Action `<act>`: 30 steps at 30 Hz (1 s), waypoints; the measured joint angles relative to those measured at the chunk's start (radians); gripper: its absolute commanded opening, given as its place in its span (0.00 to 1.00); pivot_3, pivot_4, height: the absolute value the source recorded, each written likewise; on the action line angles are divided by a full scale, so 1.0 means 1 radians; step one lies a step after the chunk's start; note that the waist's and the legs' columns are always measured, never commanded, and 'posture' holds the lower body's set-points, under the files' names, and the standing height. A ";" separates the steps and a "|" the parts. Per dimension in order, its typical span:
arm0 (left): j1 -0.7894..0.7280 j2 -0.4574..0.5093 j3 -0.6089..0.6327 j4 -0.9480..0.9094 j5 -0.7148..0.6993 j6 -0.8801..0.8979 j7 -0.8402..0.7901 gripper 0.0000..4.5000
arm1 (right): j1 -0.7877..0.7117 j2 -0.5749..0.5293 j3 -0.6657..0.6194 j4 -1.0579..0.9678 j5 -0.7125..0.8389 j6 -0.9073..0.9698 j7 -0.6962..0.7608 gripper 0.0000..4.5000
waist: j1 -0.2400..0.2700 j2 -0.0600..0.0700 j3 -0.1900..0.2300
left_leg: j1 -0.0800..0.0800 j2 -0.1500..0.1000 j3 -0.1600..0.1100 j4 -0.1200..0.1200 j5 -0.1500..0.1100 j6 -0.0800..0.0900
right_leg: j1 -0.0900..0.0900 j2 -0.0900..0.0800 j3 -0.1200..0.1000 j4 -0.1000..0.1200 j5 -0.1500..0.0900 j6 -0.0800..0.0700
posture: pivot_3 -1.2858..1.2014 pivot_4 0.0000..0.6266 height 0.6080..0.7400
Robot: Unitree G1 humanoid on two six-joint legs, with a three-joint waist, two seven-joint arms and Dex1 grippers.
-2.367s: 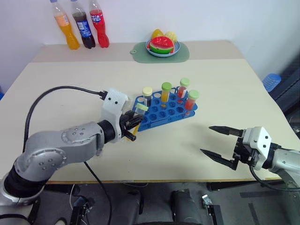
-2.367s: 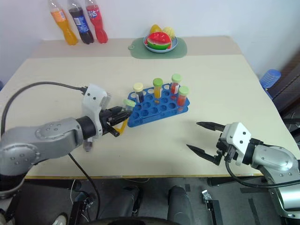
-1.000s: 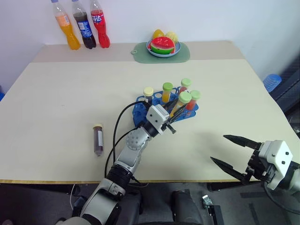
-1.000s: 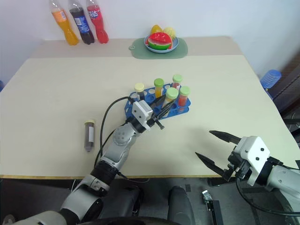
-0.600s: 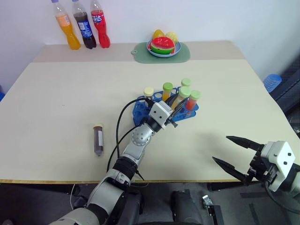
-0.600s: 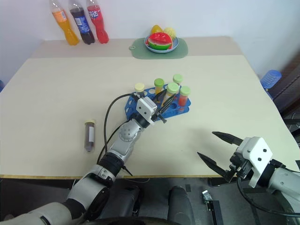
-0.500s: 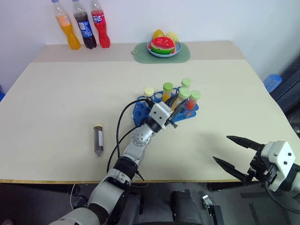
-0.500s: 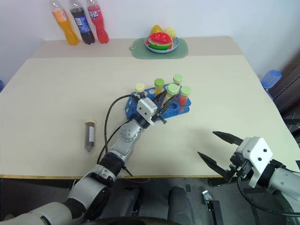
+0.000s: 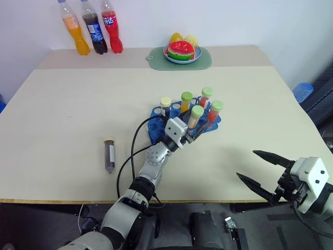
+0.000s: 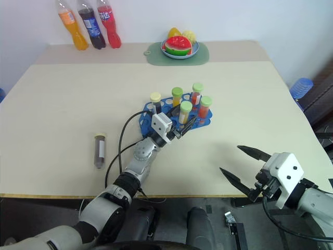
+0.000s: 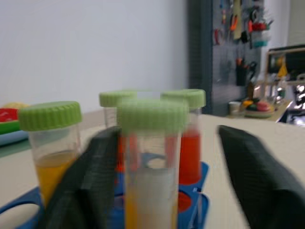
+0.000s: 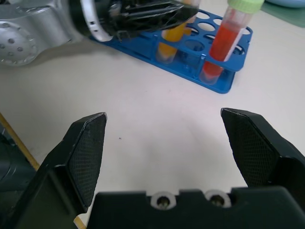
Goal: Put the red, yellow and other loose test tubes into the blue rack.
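Blue plastic rack (image 9: 179,125) sits near the table's centre, holding five capped tubes; the newest, a green-capped tube (image 9: 196,115) of yellow liquid, stands in a front hole between the fingers of the left gripper (image 9: 195,130), whose jaws are spread wide and clear of its sides in the left wrist view. One loose tube (image 9: 109,154) of dark liquid lies flat on the table (image 9: 62,104) well apart from the rack, toward eight o'clock of it. The right gripper (image 10: 244,169) hangs wide open and empty over the table edge, toward four o'clock of the rack. Risks, as a judgement: a fingertip could catch the green cap or a neighbouring tube as the left arm pulls back, tipping it or dragging the light rack; the lying tube may roll when approached.
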 measured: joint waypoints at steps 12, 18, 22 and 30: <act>0.112 0.131 0.089 -0.633 -0.319 0.383 -0.014 0.94 | -0.096 0.018 0.120 0.041 -0.039 -0.028 -0.016 0.94 | -0.001 0.001 0.000 | 0.000 0.000 -0.001 0.001 0.000 0.000 | 0.000 0.000 0.000 0.002 0.000 0.000 | 0.52 0.24 1.00; 0.061 0.340 0.313 -0.946 -0.573 1.176 0.487 0.94 | -0.154 0.036 0.205 0.105 -0.072 -0.069 -0.017 0.94 | -0.002 0.000 0.000 | 0.001 0.000 -0.001 0.001 0.000 -0.001 | 0.000 0.001 0.000 0.003 0.000 0.000 | 0.52 0.24 1.00; 0.034 0.526 0.448 -1.085 -0.943 1.714 0.832 0.94 | -0.214 0.036 0.256 0.165 -0.086 -0.102 0.007 0.94 | -0.002 0.000 0.000 | 0.001 0.000 -0.002 0.001 0.001 -0.002 | -0.002 0.000 0.000 0.005 0.000 0.000 | 0.52 0.24 1.00; 0.230 1.074 0.445 -1.120 -1.831 1.793 1.339 0.94 | -0.336 0.048 0.367 0.336 -0.111 -0.162 0.066 0.94 | -0.007 0.000 0.001 | 0.006 0.001 0.001 -0.003 0.003 -0.008 | -0.005 0.000 0.002 0.013 -0.003 -0.005 | 0.52 0.24 1.00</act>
